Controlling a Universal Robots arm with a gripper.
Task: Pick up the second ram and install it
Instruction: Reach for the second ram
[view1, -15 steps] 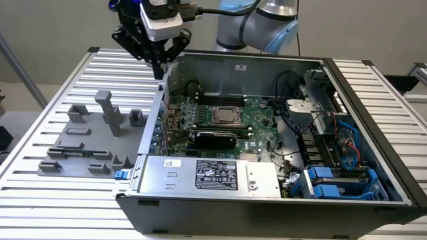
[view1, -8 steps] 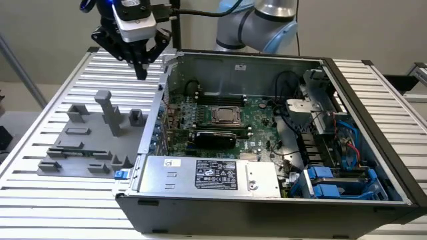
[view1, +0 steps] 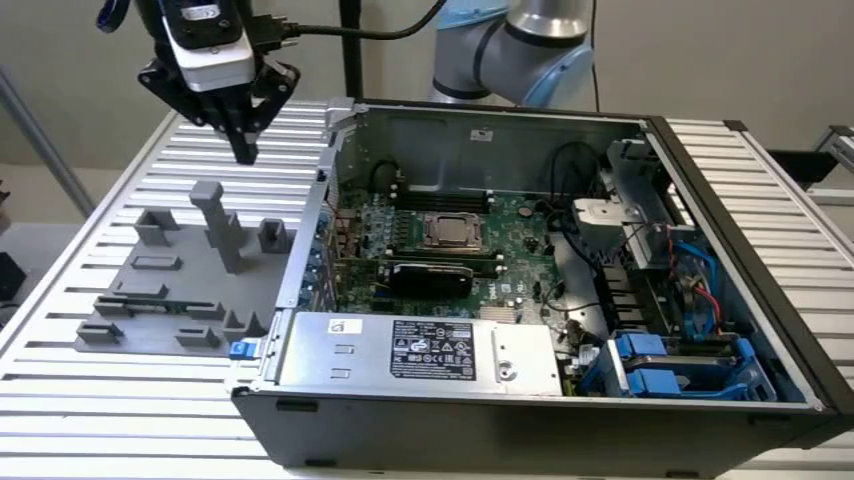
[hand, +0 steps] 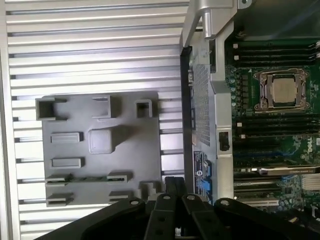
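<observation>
Slatted metal table (view1: 120, 420) fills my screen, with a grey tray (view1: 180, 285) at the exterior view's left and an open case (view1: 534, 415) at its right. I see the gripper (view1: 244, 148) hanging high above the tray's far edge, fingers pointing down and pressed together, nothing between them. The second ram (view1: 147, 300) looks to me like the thin strip standing on edge between 2 small holders near the tray's front, well apart from the gripper. On the wrist feed that strip (hand: 87, 178) sits beside the fingertips (hand: 171, 186). Inside the case I can see the motherboard (view1: 521, 225) and CPU (view1: 454, 232).
</observation>
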